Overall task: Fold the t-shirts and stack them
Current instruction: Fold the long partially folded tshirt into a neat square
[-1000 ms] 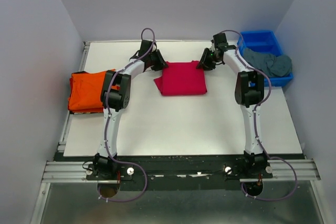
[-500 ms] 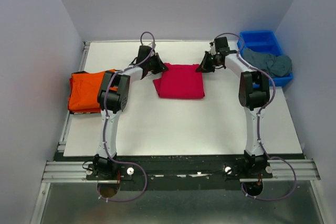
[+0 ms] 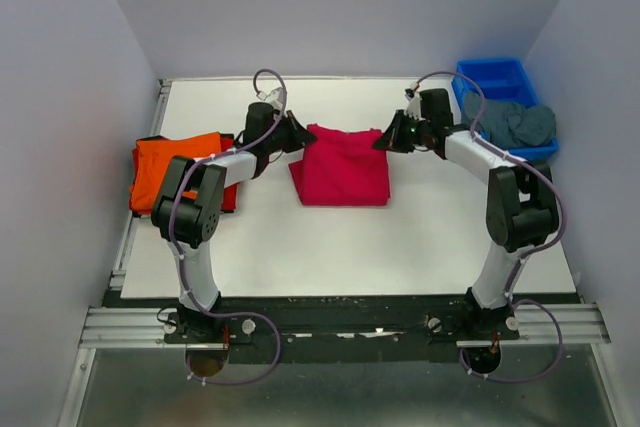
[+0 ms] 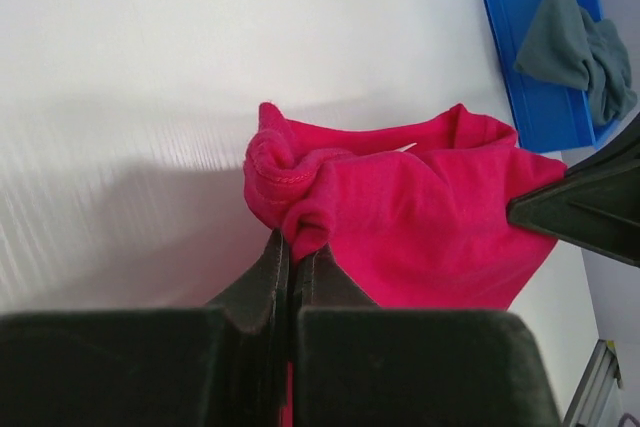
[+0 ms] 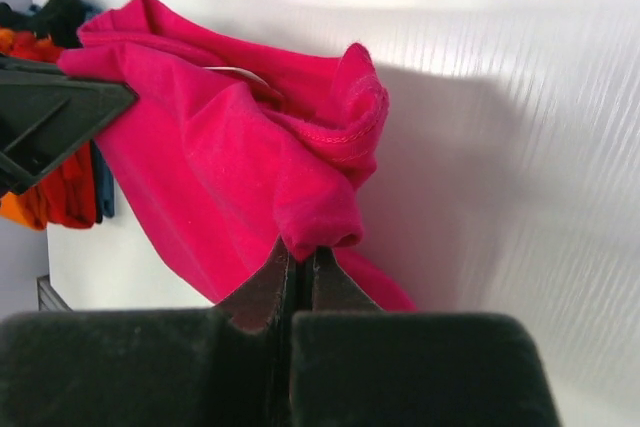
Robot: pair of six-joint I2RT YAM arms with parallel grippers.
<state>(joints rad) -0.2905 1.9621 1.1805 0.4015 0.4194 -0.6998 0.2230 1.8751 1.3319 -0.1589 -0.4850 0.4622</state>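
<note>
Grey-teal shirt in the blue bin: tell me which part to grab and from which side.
Grip the bunched fold of the grey-teal shirt that rises over the near rim of the blue bin, probably coming straight down from above: the walls block a side approach, and the crumpled heap offers a raised ridge to pinch. The right gripper is nearest, but shut on the crimson-pink shirt.

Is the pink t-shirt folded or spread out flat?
Folded: the pink t-shirt forms a compact rectangle, its far corners pinched by the left tool and right tool.

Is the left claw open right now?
No, the left claw is shut, pinching a bunched fold of the crimson-pink shirt.
</note>
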